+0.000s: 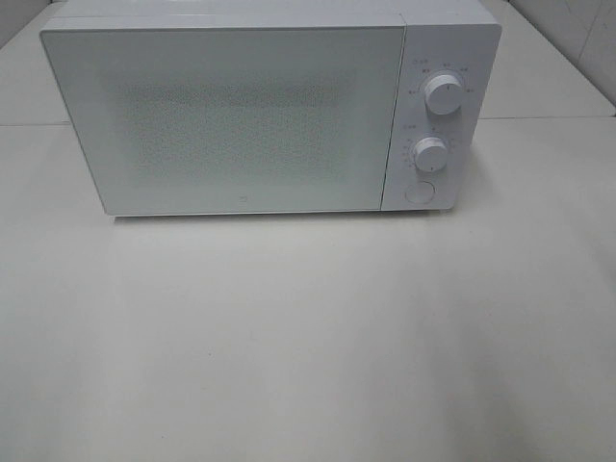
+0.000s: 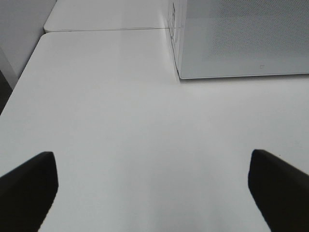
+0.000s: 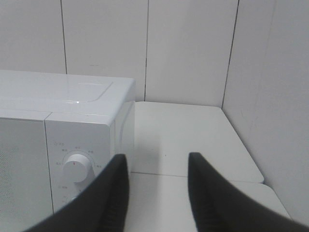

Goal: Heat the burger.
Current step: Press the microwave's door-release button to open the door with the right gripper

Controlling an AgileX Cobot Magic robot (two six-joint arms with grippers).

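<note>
A white, matte, flat tabletop [image 1: 308, 346] was seen filling most of the high view. It was made up of several slabs set edge to edge, with thin straight seams [image 2: 106, 29] left between them. Behind it, a wall of pale grey-white panels [image 3: 188, 48] was divided by dark vertical joints, and a second panelled wall [image 3: 270, 121] was met at a corner. Even, diffuse light was cast over everything, so that only faint, soft shadows were left on the tabletop. A narrow dark gap [image 2: 4, 92] was shown beyond one edge of the tabletop.
</note>
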